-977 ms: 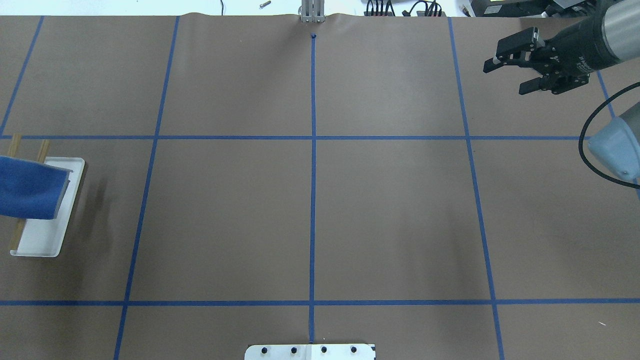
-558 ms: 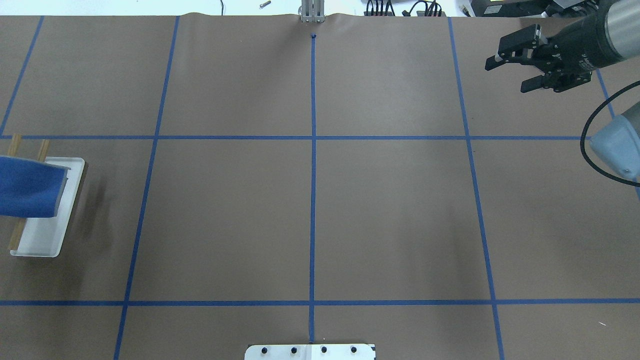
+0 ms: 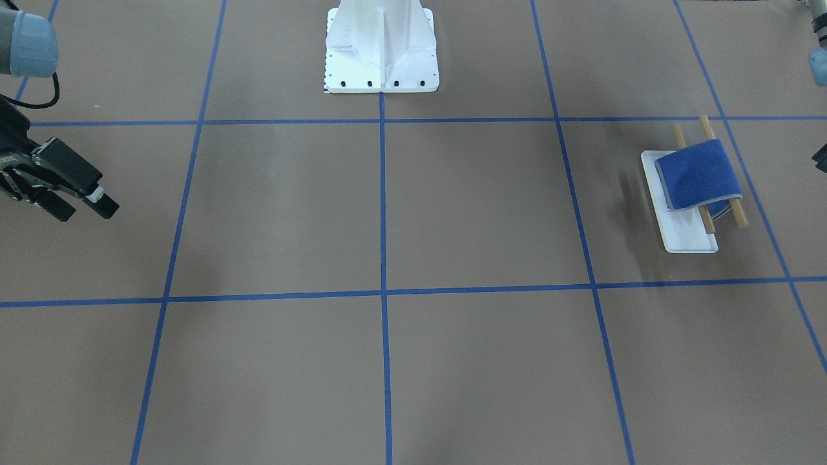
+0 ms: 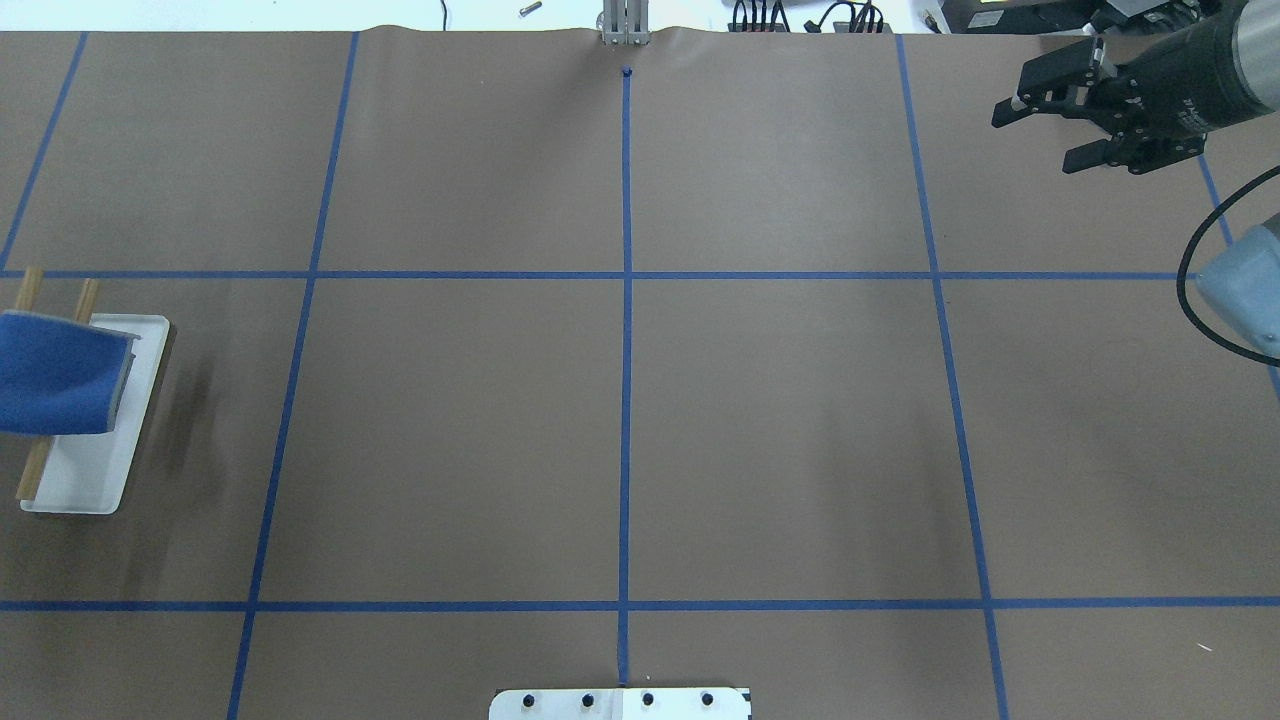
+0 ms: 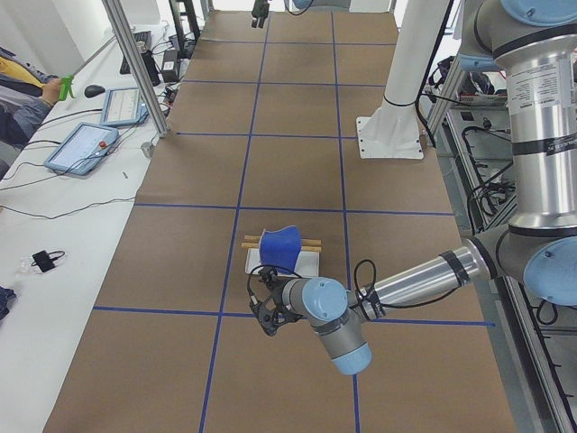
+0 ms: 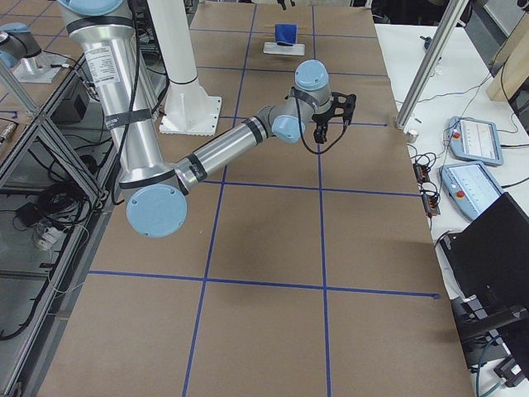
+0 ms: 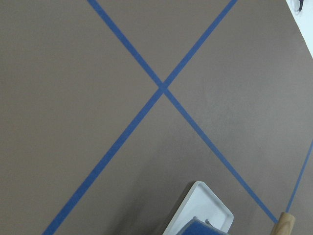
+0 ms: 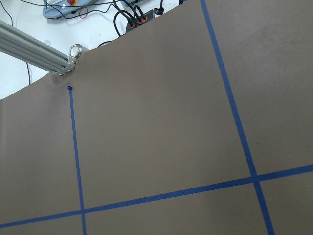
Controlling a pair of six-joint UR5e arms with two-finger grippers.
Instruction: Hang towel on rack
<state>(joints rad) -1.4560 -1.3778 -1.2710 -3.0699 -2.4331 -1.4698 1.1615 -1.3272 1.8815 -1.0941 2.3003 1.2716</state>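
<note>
The blue towel (image 3: 698, 174) lies draped across both wooden rods of the rack (image 3: 688, 237), at the far left end of the tabletop (image 4: 780, 430). The rods run roughly away from the robot. By the look of it, the hanging is done. The left gripper (image 5: 267, 309) is the nearer one, near the rack and apart from it; its jaws are open. The right gripper (image 4: 1037, 138) hovers well apart at the far right, jaws spread wide and empty.
</note>
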